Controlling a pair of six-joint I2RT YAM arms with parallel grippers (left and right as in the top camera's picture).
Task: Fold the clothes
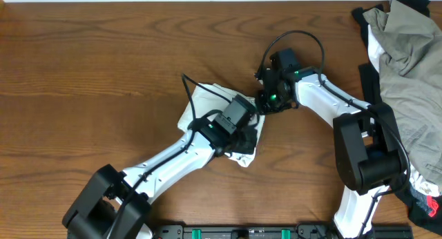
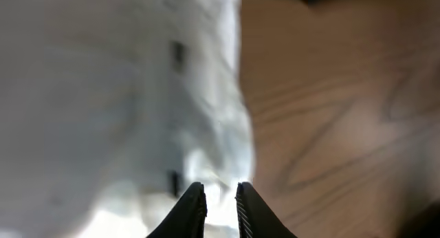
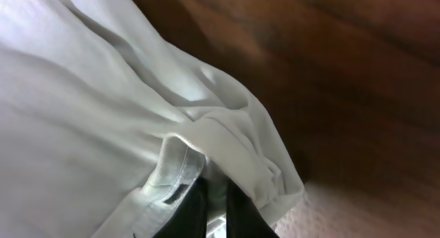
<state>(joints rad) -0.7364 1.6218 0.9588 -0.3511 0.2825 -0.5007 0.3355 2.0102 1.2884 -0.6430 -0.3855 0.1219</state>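
**Left arm** [image 1: 166,159]: we log it based at the desk's front edge, left of centre, reaching diagonally toward mid-desk with its wrist low.

**Left gripper** [image 2: 218,191]: fingers drawn nearly together, and the white T-shirt [image 2: 103,93] fills the narrow slit between them.

**Right arm** [image 1: 324,97]: based near the front-right corner, elbow bent, forearm running left toward mid-desk.

**Right gripper** [image 3: 216,186]: dark fingers pinched on a fold of the same cloth (tips partly buried).

We note the two grippers just beside each other.
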